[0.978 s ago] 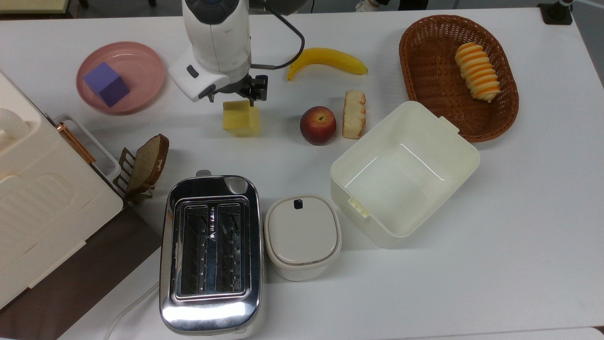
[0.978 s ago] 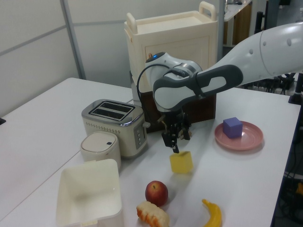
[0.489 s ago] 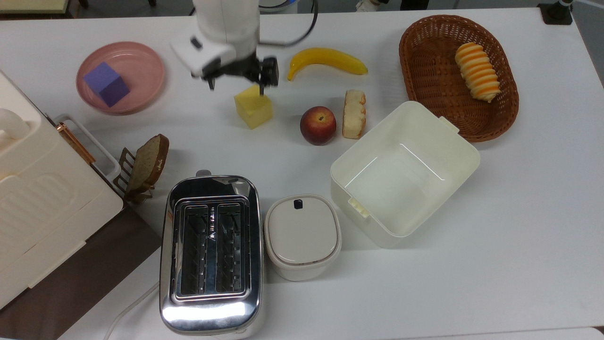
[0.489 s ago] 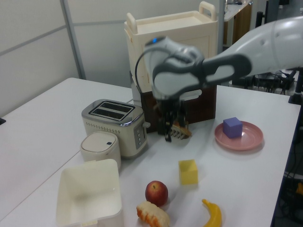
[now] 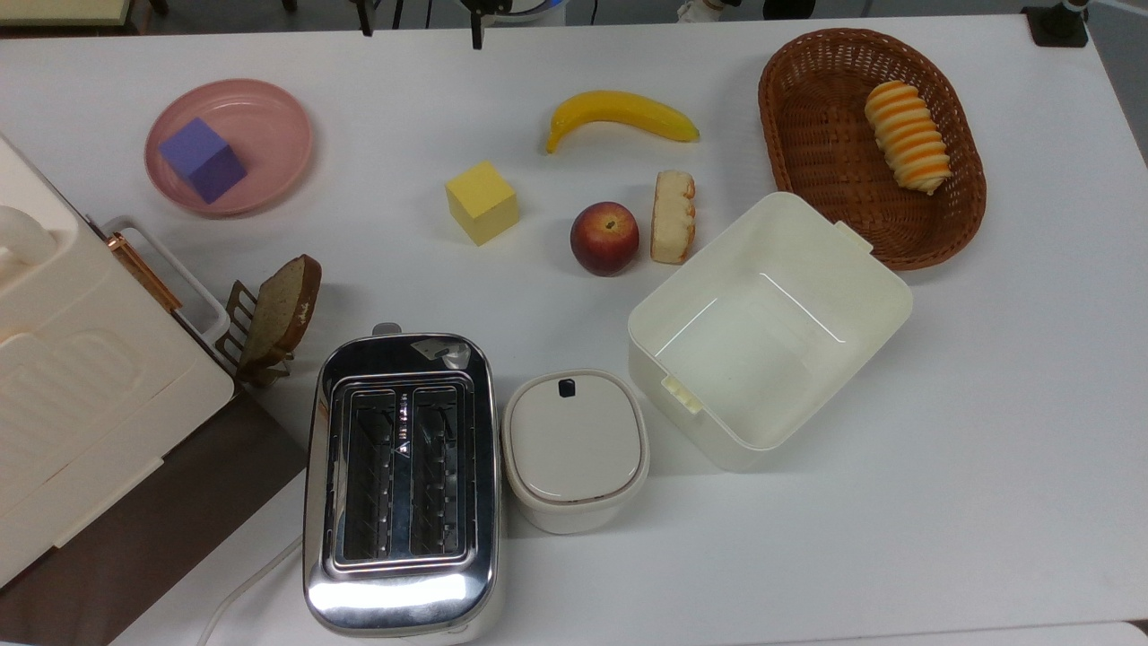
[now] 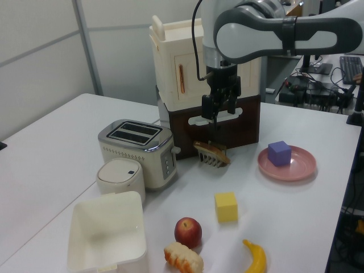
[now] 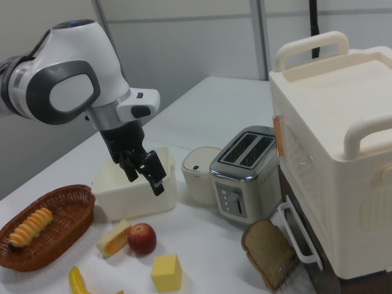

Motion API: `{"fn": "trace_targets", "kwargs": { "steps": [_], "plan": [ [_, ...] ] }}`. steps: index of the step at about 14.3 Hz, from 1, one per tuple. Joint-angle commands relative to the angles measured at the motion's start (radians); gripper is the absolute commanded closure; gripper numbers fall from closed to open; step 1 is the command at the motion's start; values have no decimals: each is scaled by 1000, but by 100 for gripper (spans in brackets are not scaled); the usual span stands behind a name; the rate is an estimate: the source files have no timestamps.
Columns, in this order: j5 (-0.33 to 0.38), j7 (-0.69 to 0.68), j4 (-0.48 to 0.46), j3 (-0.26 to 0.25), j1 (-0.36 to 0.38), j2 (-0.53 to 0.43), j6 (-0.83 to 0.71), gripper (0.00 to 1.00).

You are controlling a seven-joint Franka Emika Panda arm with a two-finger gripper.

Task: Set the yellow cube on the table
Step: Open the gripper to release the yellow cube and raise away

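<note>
No writing or brand can be made out on anything here. The yellow cube [image 5: 482, 202] sits flat on the white table [image 5: 987, 431], with the peach [image 5: 604, 237] on the top view's right of it and the pink plate [image 5: 269, 135] on the top view's left. High above, well clear of the cube, hangs the gripper [image 7: 147, 173], fingers parted and empty. A purple cube [image 5: 202, 160] lies in the plate, a striped bread roll [image 5: 908, 135] in the wicker basket [image 5: 807, 117], and the white tub [image 5: 861, 278] holds nothing.
</note>
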Motion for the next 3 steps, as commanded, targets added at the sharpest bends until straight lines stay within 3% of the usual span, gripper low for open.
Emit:
{"fn": "trace_targets", "kwargs": {
  "steps": [1, 3],
  "plan": [
    [5, 18, -27, 4, 6, -5, -7, 0],
    [7, 13, -25, 4, 6, -2, -30, 0]
  ]
}}
